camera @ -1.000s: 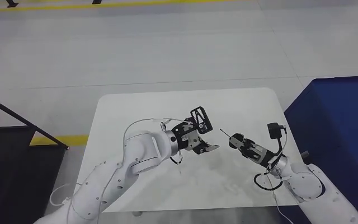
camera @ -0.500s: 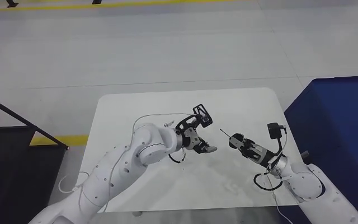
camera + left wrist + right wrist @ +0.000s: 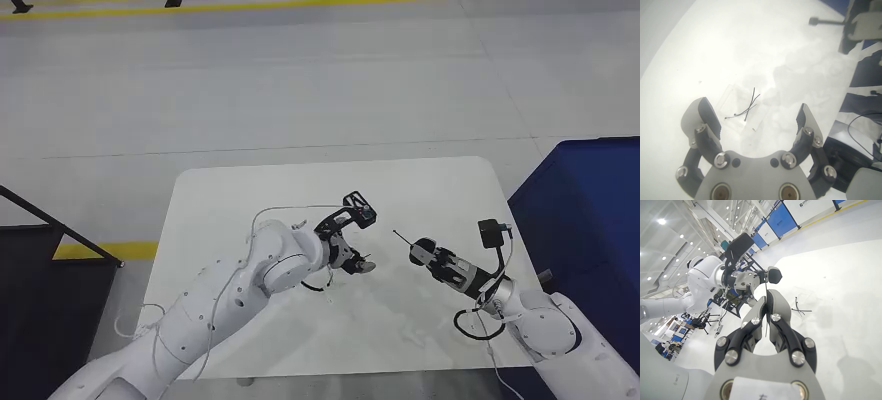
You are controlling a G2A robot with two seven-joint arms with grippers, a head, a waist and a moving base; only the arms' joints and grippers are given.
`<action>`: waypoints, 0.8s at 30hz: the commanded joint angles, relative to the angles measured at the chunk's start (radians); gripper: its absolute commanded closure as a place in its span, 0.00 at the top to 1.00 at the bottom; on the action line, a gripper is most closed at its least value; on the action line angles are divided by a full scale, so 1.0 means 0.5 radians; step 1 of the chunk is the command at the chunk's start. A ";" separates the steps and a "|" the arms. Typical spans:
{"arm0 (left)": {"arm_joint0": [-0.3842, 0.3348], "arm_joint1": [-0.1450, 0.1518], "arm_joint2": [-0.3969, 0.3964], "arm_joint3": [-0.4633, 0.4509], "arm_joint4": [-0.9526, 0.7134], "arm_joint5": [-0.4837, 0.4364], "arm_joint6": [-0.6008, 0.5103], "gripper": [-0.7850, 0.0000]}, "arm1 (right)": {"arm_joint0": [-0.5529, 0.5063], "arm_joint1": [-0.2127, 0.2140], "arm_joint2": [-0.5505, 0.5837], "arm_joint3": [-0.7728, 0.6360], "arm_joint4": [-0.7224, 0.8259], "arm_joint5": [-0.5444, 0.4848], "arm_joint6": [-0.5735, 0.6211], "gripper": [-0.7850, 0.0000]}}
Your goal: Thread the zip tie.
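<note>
My right gripper (image 3: 765,303) is shut on a thin black zip tie (image 3: 765,289), which runs up between its fingers. It hangs in the air above the table's right half, right gripper (image 3: 420,250), with the zip tie (image 3: 402,240) pointing toward the left arm. My left gripper (image 3: 753,111) is open with nothing in it and hovers over three loose black zip ties (image 3: 748,108) that lie crossed on a clear plastic sheet (image 3: 728,98). In the top view the left gripper (image 3: 357,264) sits near the table's middle, a short gap from the held zip tie's tip.
The white table (image 3: 250,200) has rounded corners. A blue partition (image 3: 590,230) stands close beside it on the right. The loose zip ties (image 3: 798,309) and the plastic sheet (image 3: 806,294) lie beneath the left gripper.
The left arm's elbow has swung forward and its wrist has turned, drawing the open left gripper slightly back and lower. The right arm with its zip tie has stayed still.
</note>
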 commanded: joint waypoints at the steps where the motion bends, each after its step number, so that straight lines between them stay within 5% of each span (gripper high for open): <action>1: -0.050 -0.035 0.059 0.072 0.023 0.049 -0.108 0.60 | 0.000 0.000 0.000 0.000 0.000 0.000 0.000 0.00; 3: -0.110 -0.069 0.117 0.145 0.041 0.051 -0.210 0.49 | 0.000 0.000 0.000 0.000 0.000 0.000 0.000 0.00; 24: -0.359 -0.350 0.309 0.712 -0.158 -0.020 -0.319 0.37 | 0.000 0.000 0.000 0.000 0.000 0.000 0.000 0.00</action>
